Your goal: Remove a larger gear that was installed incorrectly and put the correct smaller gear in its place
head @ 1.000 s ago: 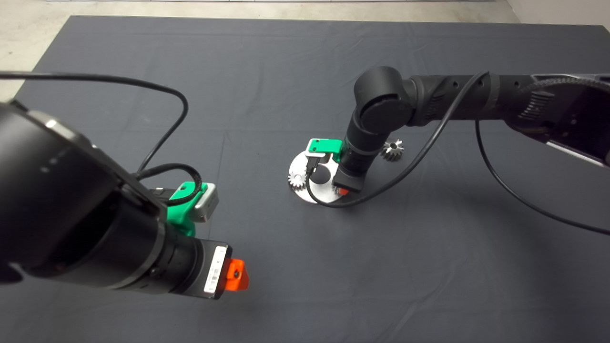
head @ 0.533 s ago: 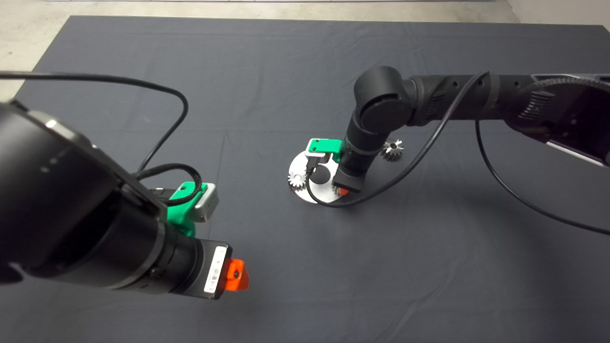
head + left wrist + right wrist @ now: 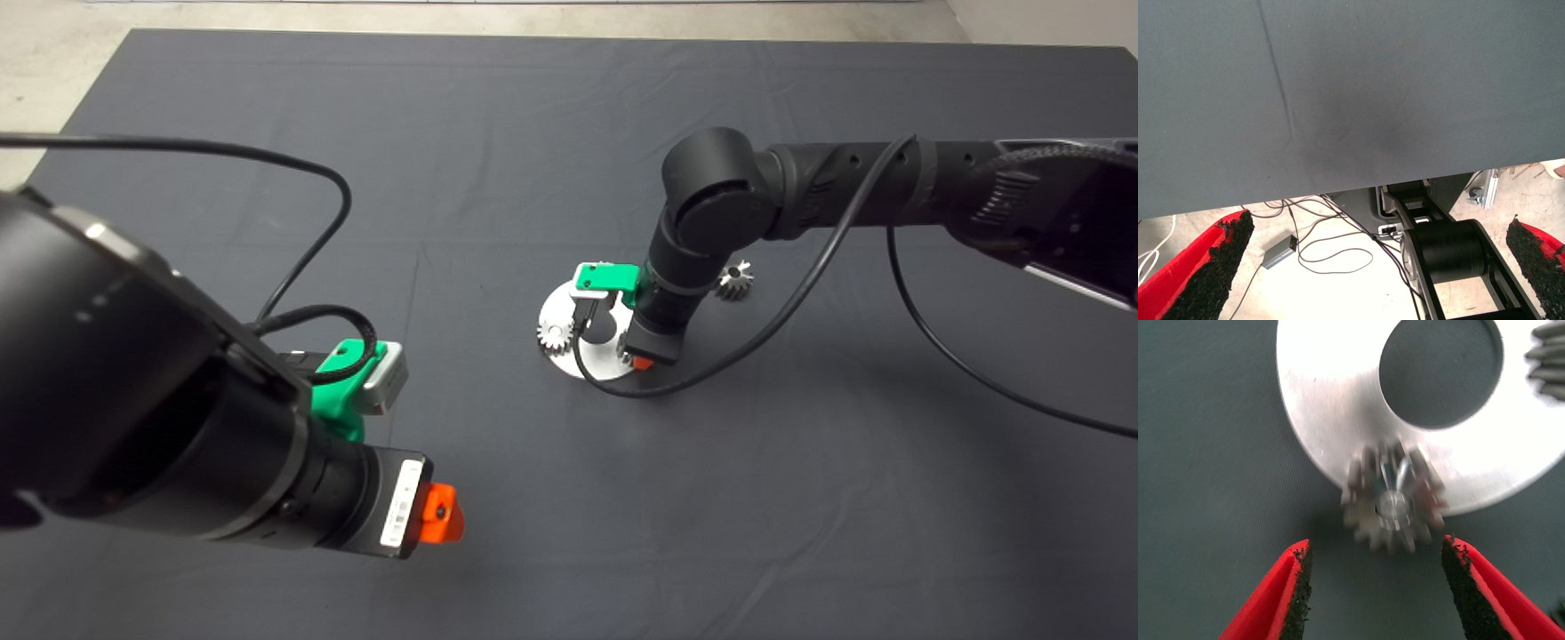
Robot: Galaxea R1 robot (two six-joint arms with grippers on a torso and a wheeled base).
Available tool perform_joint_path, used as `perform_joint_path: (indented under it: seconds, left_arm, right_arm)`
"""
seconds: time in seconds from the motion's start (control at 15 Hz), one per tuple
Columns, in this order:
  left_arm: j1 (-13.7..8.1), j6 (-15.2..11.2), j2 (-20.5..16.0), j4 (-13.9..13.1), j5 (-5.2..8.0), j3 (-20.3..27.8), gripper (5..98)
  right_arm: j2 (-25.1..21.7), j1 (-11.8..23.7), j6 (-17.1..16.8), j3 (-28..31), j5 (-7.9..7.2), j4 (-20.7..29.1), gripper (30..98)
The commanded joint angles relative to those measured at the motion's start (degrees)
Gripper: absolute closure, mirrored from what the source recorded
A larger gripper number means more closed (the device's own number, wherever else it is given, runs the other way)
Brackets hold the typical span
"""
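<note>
**Silver gear sits between open red fingers**

Dark grey cloth mat (image 3: 569, 107) covers the whole table. The left gripper (image 3: 1379, 220) is parked at the near left side, its fingers spread wide and holding nothing.

The right gripper (image 3: 1375, 543) has shifted a tiny bit over the round flat silver metal plate (image 3: 1331, 400) in the last second. Nothing else has moved. Its red fingers are open, one on each side of the shiny silver smaller gear, and they are not touching it.

That smaller gear sits on its peg at the edge of the plate. The shiny silver larger gear with a black hole (image 3: 734, 280) lies on the mat just beyond the plate, by the right arm.

So I think the gear has already been placed and let go. The little move looks like backing away after the release. The swap is nearly done.
</note>
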Motion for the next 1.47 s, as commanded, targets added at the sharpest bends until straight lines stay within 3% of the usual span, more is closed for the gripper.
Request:
perform_joint_path:
  seconds: [0.0, 0.13, 0.27, 0.33, 0.53, 0.6, 0.73, 0.8, 0.87, 0.93, 1.07, 1.13, 1.4]
  left_arm:
    - [-0.8, 0.0, -0.2, -0.8, 0.14, 0.8, 6.1]
    - [-0.8, -0.1, -0.4, -0.8, 0.4, 0.8, 6.1]
    - [-0.8, -0.1, 0.3, -0.8, 0.31, 0.8, 6.1]
    - [-0.8, -0.1, 0.2, -0.8, 0.31, 0.8, 6.1]
    - [-0.8, 0.0, 0.7, -0.8, 0.14, 0.8, 6.1]
    - [-0.8, 0.1, 0.8, -0.8, -0.03, 0.9, 6.1]
    - [-0.8, 0.1, 1.9, -0.9, -0.13, 0.8, 6.1]
    - [-0.8, 0.1, 1.8, -0.9, -0.21, 0.8, 6.1]
    - [-0.8, 0.1, 2.0, -0.9, -0.21, 0.8, 6.1]
    - [-0.8, 0.1, 2.4, -0.9, -0.21, 0.8, 6.1]
    - [-0.8, -0.1, 2.2, -0.9, -0.21, 0.8, 6.1]
    - [-0.8, 0.0, 2.5, -0.9, -0.22, 0.8, 6.1]
    - [-0.8, -0.2, 2.3, -0.9, -0.3, 0.9, 6.1]
  right_arm:
    - [-2.4, 16.7, 3.9, 1.9, -7.18, 15.5, 76.2]
    - [-4.0, 17.0, 13.8, 3.6, -7.07, 15.7, 76.1]
    - [-8.3, 17.0, 29.6, 10.6, -7.16, 15.8, 70.4]
    - [-10.7, 17.2, 37.3, 15.6, -7.16, 15.8, 70.3]
    - [-16.8, 18.2, 55.0, 33.3, -7.16, 16.5, 66.3]
    - [-19.4, 18.2, 58.7, 38.0, -7.16, 16.6, 65.7]
    - [-28.2, 18.2, 60.6, 42.8, -6.88, 16.5, 61.8]
    - [-32.2, 18.2, 60.8, 44.3, -5.94, 16.5, 60.6]
    - [-33.8, 18.1, 60.8, 47.2, -3.98, 16.5, 60.4]
    - [-33.2, 17.9, 61.5, 49.4, -3.64, 16.6, 58.6]
    - [-32.7, 17.8, 67.3, 51.1, -3.12, 16.9, 55.6]
    - [-31.0, 17.7, 68.6, 51.3, -2.94, 16.9, 55.5]
    - [-28.7, 17.6, 69.2, 51.4, -3.03, 16.9, 49.0]
